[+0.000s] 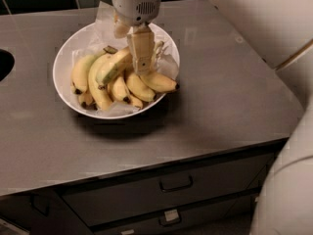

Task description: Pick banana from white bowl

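Observation:
The white bowl sits on the grey counter, lined with crinkled paper and holding several bananas. The banana, long, nearly straight and greenish toward its lower left end, lies slanted on top of the pile. My gripper hangs straight down over the bowl's middle, right at the banana's upper right end, which it hides. Shorter yellow bananas lie below and to the right of the gripper.
The grey counter stretches to the right and front of the bowl. A dark sink opening is at the left edge. Drawers with handles are below the counter front. My white arm body fills the right side.

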You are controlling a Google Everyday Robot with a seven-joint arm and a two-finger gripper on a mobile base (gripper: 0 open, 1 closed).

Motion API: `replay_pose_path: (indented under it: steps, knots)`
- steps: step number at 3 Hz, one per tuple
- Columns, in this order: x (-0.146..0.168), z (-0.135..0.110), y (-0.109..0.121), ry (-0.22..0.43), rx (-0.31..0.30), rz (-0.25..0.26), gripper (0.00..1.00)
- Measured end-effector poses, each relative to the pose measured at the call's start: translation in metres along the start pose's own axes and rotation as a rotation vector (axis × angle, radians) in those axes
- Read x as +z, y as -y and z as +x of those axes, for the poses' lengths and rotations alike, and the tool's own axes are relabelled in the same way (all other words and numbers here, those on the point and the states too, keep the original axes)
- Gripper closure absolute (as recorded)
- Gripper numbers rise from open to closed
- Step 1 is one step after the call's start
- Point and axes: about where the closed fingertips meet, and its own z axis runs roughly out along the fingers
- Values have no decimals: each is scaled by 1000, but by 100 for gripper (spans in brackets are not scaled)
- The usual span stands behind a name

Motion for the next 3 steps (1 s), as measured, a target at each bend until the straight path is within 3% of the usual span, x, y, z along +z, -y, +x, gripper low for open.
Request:
replay_pose_path:
  steps: [1,3]
  knots:
    - [9,1,-6,9,0,-29,23]
    - [19,-10,8,15,-41,-51,24]
